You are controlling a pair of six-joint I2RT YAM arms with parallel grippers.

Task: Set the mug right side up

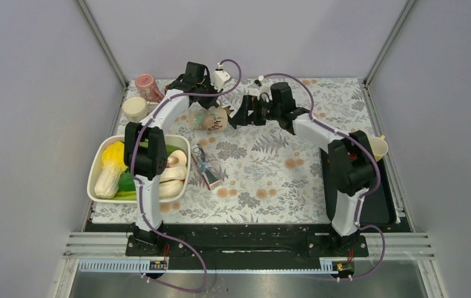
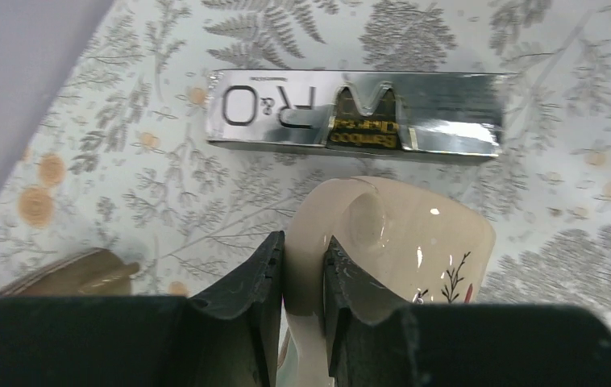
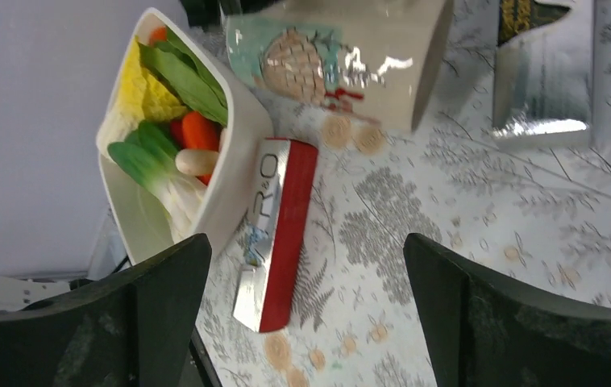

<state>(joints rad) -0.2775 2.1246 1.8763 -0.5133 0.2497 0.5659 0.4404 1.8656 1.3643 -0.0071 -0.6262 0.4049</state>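
- Your left gripper (image 2: 302, 251) is pinched narrow on the mug (image 2: 415, 242) by its handle (image 2: 326, 210). The mug is tipped on its side at the far middle of the table, seemingly lifted clear.
- That thin hold could let it swivel or slip as you rotate.
- Your right gripper (image 3: 306, 250) gapes wide just beside it, so a careless approach could knock it loose.
- If it drops, it may strike the silver box (image 2: 359, 113) below.

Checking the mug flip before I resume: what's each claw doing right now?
Left claw: closed on the handle of the cream ceramic mug.
Right claw: open, holding nothing.
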